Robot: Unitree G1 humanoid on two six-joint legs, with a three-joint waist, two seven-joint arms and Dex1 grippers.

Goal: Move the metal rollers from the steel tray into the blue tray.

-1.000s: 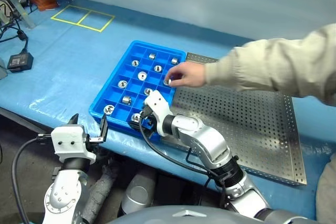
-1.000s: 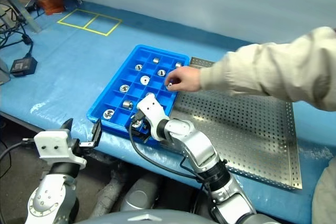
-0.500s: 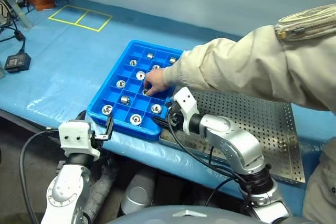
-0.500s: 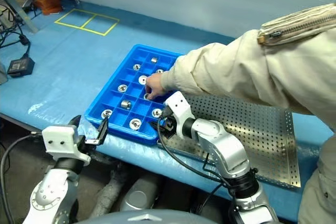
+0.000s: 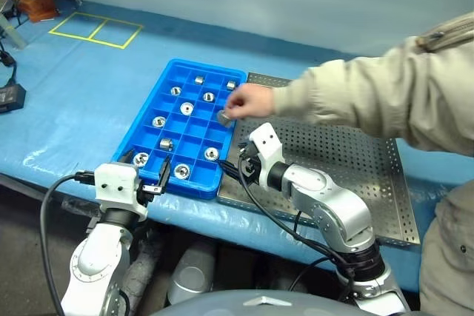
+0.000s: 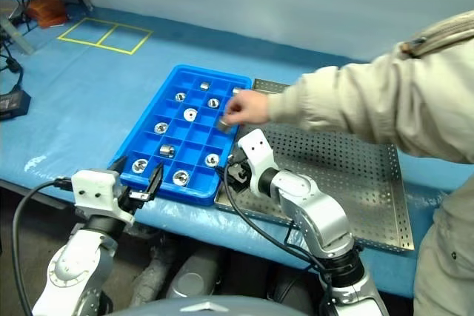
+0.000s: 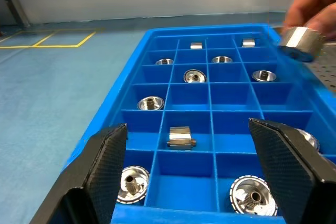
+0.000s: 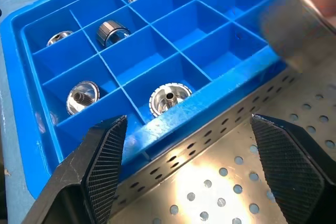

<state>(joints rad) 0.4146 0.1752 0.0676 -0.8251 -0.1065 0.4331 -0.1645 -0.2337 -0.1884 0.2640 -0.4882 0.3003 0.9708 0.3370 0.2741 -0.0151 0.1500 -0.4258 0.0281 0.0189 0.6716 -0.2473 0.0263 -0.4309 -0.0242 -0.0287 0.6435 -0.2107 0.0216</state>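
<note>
Left eye view, nearest you: your left gripper [image 5: 152,181] hangs with jaws wide apart and empty, just off the blue tray's [image 5: 145,120] near edge at about 7 o'clock. That looks like a standby spot, not a reach. Your right gripper [image 5: 244,169] is also spread open with nothing between the fingers, over the steel tray's [image 5: 355,175] near corner, right beside the blue wall at 6 o'clock of the scene, pointed at the compartments.

Further out, the rollers [image 5: 211,153] already sit one per compartment, scattered through the blue grid. I can't spot any left on the perforated floor, so the job looks about done.

Farthest, a person's hand [image 5: 248,101] holds a roller [image 5: 224,118] over the blue tray's 3 o'clock edge, so I'd keep both arms back.
</note>
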